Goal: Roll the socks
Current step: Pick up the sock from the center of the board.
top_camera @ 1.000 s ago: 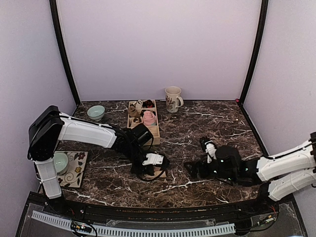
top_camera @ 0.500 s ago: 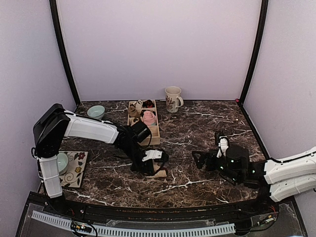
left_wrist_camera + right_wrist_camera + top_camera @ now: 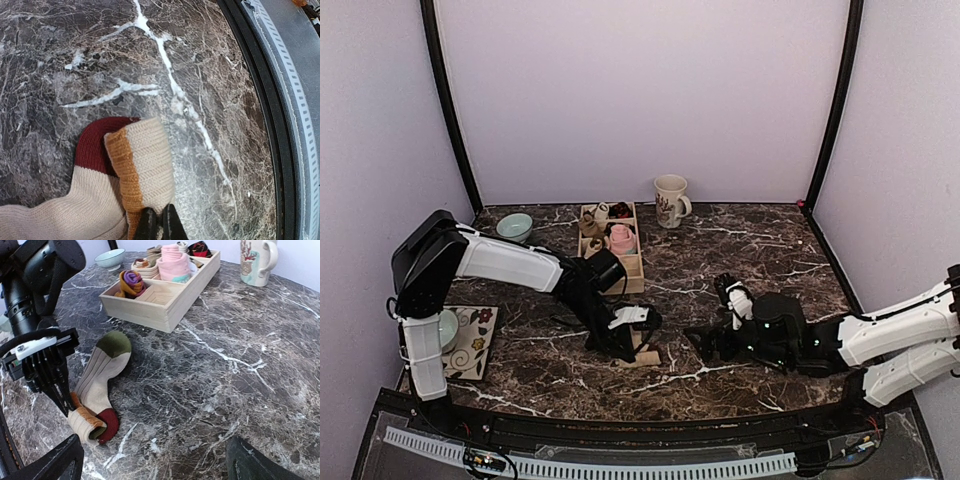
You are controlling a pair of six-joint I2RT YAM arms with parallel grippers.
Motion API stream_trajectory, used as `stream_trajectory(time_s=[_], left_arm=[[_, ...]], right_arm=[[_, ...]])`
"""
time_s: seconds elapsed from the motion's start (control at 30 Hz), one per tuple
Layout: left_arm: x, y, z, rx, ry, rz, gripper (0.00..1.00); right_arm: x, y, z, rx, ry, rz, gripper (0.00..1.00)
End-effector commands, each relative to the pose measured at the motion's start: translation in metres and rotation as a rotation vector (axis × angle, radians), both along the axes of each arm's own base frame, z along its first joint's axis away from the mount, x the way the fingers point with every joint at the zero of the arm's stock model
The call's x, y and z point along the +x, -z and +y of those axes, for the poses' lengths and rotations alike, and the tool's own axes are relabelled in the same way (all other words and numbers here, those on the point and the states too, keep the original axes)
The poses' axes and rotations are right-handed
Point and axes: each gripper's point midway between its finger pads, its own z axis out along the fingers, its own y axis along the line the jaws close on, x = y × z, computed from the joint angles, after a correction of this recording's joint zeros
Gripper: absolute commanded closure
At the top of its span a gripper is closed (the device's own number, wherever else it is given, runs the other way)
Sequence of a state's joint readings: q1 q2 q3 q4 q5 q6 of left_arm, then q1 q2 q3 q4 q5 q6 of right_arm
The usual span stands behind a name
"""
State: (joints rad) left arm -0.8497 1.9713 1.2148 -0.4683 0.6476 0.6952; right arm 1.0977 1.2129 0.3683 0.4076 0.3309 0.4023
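The socks [image 3: 98, 377] lie stacked on the marble, beige with a green toe [image 3: 114, 342], a dark red patch [image 3: 108, 423] and an orange-trimmed cuff. My left gripper [image 3: 160, 226] is shut on the orange edge of that cuff [image 3: 145, 160], which is folded back over the red patch [image 3: 95, 145]. From above, the left gripper [image 3: 625, 335] points down onto the socks [image 3: 645, 356]. My right gripper [image 3: 716, 318] stands open a little to the right of them, low over the table, facing them with nothing between its fingers [image 3: 52, 465].
A wooden compartment tray [image 3: 634, 272] behind the socks holds rolled bundles, one pink [image 3: 622, 238]. A patterned mug [image 3: 670, 200] stands at the back, a pale green bowl [image 3: 515, 227] at the back left. A second bowl [image 3: 442, 328] sits by a floral mat [image 3: 477, 340].
The right arm swung back to the right, then returned left towards the socks. The left gripper stayed shut on the cuff and shifted only slightly.
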Motion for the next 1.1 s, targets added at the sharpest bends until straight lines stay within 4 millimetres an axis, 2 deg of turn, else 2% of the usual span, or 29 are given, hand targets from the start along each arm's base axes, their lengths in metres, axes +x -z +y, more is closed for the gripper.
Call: stream_trajectory(time_s=[0.0,0.17,0.3,0.67,0.8,1.07], left_arm=[[-0.040,0.050,0.053,0.266,0.001,0.160,1.00],[-0.042,0.051,0.053,0.269,0.012,0.172,1.00],[-0.046,0.053,0.056,0.282,0.020,0.199,1.00],[-0.045,0.061,0.059,0.318,0.026,0.228,1.00],[-0.042,0.062,0.059,0.323,0.028,0.212,1.00],[-0.044,0.065,0.064,0.338,0.025,0.218,1.00]], right_arm=[[-0.016,0.001,0.018,-0.089,-0.144,-0.033,0.03],[-0.039,0.003,0.037,-0.173,-0.301,-0.121,0.16],[-0.048,0.002,0.058,-0.220,-0.411,-0.179,0.26],[-0.071,0.016,0.115,-0.277,-0.678,-0.230,0.31],[-0.074,0.027,0.123,-0.298,-0.718,-0.238,0.34],[-0.077,0.058,0.122,-0.339,-0.734,-0.232,0.42]])
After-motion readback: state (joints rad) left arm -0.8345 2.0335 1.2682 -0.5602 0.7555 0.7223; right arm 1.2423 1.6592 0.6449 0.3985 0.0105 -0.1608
